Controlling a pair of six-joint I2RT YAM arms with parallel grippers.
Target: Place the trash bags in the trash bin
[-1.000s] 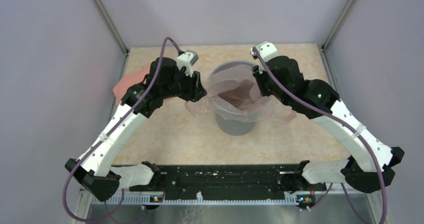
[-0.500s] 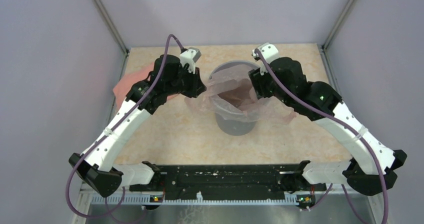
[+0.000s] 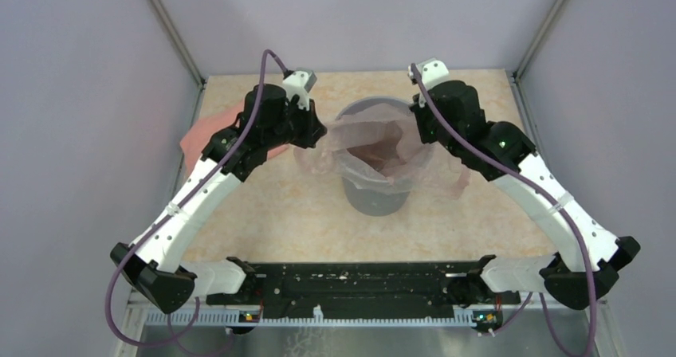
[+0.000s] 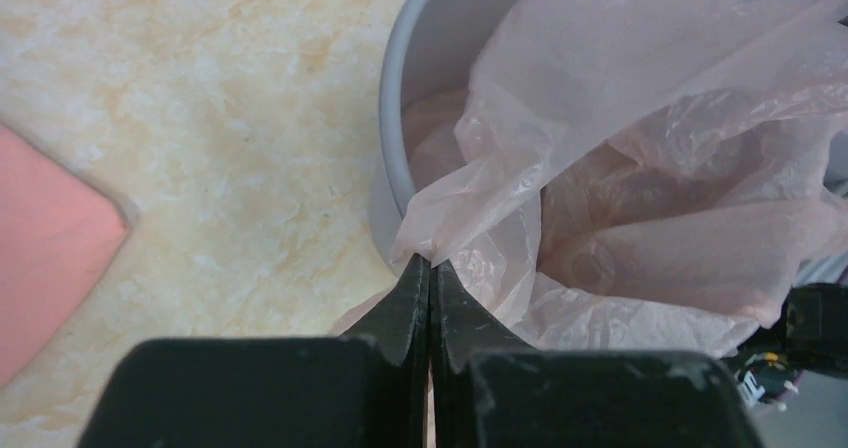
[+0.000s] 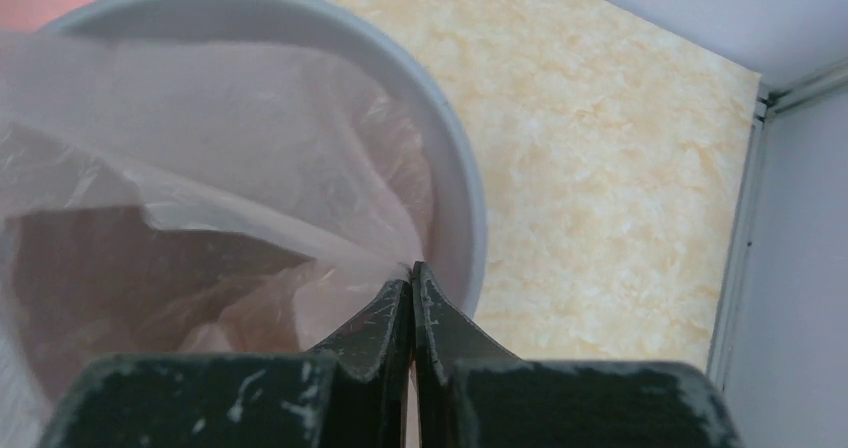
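The round grey trash bin (image 3: 375, 199) stands mid-table. A pale-pink translucent trash bag (image 3: 375, 143) lies in its mouth and drapes over the rim on both sides. My left gripper (image 3: 319, 134) is shut on the bag's left edge, just outside the bin's left rim; in the left wrist view the closed tips (image 4: 430, 266) pinch the film (image 4: 620, 168) beside the bin wall (image 4: 420, 68). My right gripper (image 3: 421, 130) is shut on the bag's right edge at the right rim; the right wrist view shows its tips (image 5: 412, 273) clamping film (image 5: 200, 168) inside the rim (image 5: 465, 198).
A flat pink sheet (image 3: 203, 134) lies at the table's left edge behind the left arm, also in the left wrist view (image 4: 45, 248). Grey walls and metal corner posts enclose the marbled beige tabletop (image 3: 279, 213).
Both grippers have moved slightly back. Both have just closed on the film.
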